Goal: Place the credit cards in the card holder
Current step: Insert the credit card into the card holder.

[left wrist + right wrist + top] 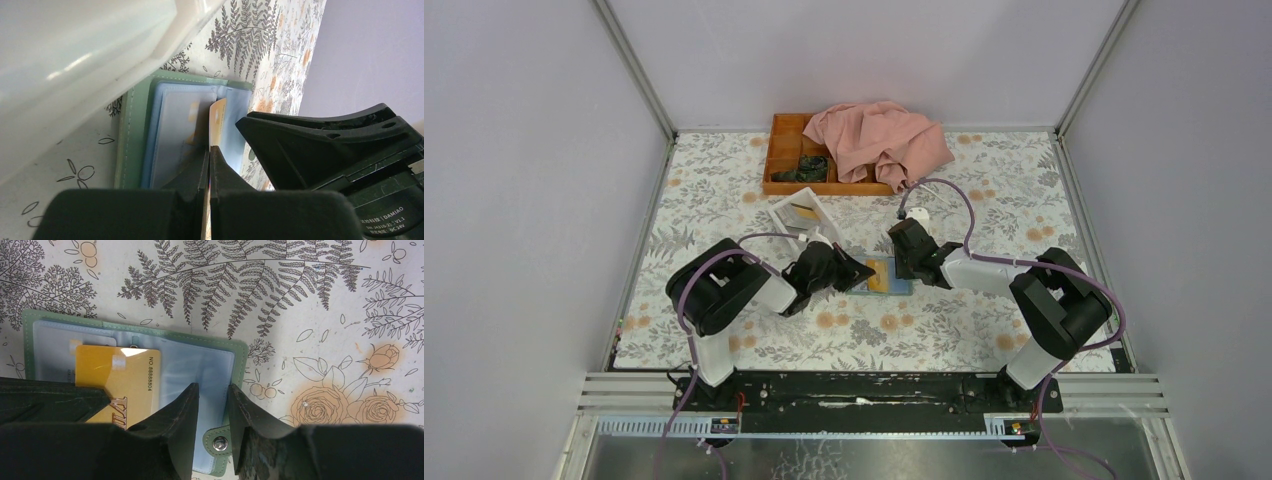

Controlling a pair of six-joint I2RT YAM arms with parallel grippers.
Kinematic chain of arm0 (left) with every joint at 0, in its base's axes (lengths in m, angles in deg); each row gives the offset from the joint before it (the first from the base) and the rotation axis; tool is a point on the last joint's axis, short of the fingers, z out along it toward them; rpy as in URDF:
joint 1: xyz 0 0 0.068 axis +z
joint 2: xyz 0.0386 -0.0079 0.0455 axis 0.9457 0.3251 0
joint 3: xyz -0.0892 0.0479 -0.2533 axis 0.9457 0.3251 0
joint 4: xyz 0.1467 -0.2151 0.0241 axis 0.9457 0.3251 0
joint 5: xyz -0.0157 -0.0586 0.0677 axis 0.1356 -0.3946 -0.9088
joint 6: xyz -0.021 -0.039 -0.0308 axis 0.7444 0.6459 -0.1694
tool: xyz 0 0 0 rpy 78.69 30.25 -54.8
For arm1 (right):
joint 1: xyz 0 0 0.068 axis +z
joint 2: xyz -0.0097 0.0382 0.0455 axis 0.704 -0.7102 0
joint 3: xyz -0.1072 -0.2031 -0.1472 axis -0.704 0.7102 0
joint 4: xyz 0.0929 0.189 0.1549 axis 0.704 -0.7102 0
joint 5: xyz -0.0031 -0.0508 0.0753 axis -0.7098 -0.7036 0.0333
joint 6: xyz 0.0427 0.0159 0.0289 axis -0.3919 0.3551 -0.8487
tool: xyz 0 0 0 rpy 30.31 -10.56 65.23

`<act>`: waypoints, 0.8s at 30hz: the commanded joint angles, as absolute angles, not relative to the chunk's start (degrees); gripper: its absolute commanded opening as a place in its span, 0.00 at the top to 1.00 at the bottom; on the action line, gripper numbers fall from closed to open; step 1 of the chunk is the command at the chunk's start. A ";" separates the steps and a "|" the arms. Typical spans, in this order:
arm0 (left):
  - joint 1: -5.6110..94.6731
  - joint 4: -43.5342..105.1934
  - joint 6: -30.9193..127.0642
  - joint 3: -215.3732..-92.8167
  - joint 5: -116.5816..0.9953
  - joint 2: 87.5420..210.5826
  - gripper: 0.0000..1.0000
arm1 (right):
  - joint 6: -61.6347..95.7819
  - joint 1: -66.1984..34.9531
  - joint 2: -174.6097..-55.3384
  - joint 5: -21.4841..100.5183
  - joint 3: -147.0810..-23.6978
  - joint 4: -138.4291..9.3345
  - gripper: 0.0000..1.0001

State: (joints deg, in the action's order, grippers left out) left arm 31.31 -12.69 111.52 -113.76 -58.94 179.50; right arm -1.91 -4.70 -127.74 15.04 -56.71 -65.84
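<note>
The card holder (239, 351), a grey-green case, lies open on the flowered tabletop with its pale blue sleeves up, at mid-table (900, 288) in the top view. My left gripper (210, 149) is shut on an orange-gold credit card (217, 117), held edge-on with its far end over the holder's sleeves (170, 125). That card (117, 375) lies across the holder's left half in the right wrist view. My right gripper (212, 390) stands open over the holder's right edge, the snap tab (219, 442) between its fingers.
A white open-topped box (804, 215) stands just behind my left gripper (861, 272), with something orange inside. An orange wooden tray (784, 150) sits at the back, half covered by a pink cloth (879, 140). Grey walls close in the table on three sides.
</note>
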 commanded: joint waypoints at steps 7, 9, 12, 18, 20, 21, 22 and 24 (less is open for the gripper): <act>30.13 -9.47 109.97 -112.29 -56.76 182.14 1.00 | -2.72 -4.94 -127.19 14.32 -56.58 -65.94 0.64; 30.12 -9.87 110.04 -111.96 -56.66 182.36 1.00 | -2.75 -4.94 -127.18 14.33 -56.50 -65.90 0.64; 30.11 -10.79 110.40 -111.95 -56.58 182.98 1.00 | -2.79 -4.94 -127.35 14.59 -56.48 -65.74 0.64; 29.47 -11.14 111.13 -113.01 -56.66 183.76 1.00 | -2.82 -4.95 -127.19 14.66 -56.25 -65.71 0.64; 29.25 -11.34 111.66 -113.40 -56.76 184.15 1.00 | -2.94 -4.94 -127.15 14.79 -56.32 -65.75 0.64; 29.19 -11.51 111.82 -113.58 -56.86 184.34 1.00 | -2.89 -4.94 -127.15 14.82 -56.30 -65.79 0.64; 29.05 -11.52 112.02 -113.81 -56.87 184.51 1.00 | -2.85 -4.94 -127.08 14.85 -56.35 -65.86 0.64; 28.81 -11.34 112.12 -114.38 -57.14 184.79 1.00 | -2.83 -4.94 -127.12 14.83 -56.41 -65.88 0.64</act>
State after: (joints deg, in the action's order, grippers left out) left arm 30.15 -16.39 111.63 -114.18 -58.44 182.08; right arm -1.98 -4.78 -127.74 14.86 -56.71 -65.84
